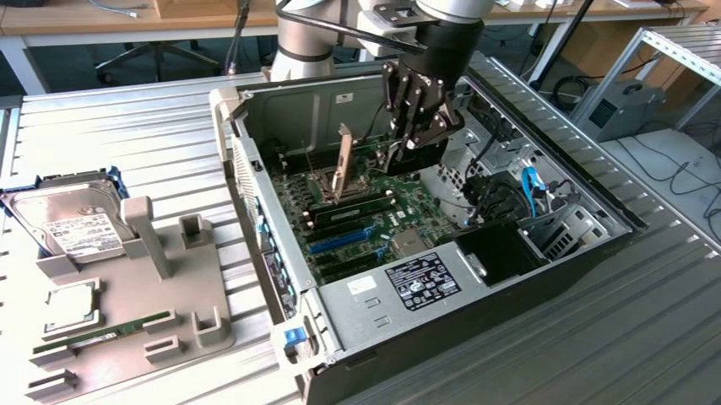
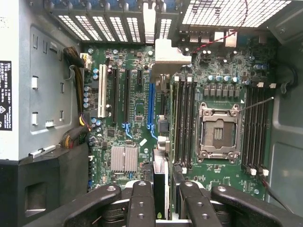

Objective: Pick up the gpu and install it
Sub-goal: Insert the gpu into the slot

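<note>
The gpu (image 2: 161, 187) is held edge-on between the jaws of the gripper (image 1: 420, 126), above the board (image 2: 142, 127) inside the case (image 1: 338, 337). It is picked up but not yet seated in a slot.

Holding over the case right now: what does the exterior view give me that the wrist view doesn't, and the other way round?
Exterior view: the hard drive, a CPU chip and the green memory stick on the grey holder tray beside the open computer case.

Wrist view: the empty CPU socket, blue expansion slot and small silver heatsink seen straight down.

Both: the gripper holding the gpu edge-on above the motherboard.
</note>
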You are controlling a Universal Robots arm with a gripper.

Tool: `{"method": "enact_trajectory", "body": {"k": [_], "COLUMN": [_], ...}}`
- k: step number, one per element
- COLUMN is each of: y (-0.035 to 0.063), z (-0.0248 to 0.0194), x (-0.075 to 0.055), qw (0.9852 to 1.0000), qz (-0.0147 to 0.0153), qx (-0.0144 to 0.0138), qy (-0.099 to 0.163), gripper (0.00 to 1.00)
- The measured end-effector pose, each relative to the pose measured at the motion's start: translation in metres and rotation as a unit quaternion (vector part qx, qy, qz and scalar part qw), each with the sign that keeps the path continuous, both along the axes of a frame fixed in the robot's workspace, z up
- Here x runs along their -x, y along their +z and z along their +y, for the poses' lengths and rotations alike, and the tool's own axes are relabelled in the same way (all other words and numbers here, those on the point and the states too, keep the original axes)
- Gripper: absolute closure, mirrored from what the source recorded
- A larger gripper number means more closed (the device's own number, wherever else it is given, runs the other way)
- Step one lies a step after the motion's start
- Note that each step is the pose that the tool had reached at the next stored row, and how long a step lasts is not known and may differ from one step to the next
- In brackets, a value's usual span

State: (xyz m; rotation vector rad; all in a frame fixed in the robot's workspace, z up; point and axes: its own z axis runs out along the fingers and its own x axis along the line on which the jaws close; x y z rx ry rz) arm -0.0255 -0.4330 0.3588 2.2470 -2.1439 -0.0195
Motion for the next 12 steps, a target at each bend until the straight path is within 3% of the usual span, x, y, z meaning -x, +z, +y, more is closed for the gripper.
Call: {"method": "enact_trajectory", "body": {"k": [12], "y": [-0.0031], "z": [0.0], "x": [0.0006], "qw": [1.0], "qz": [0.0], "qx": [0.0004], "qy": [0.0], "gripper": [0.74]}}
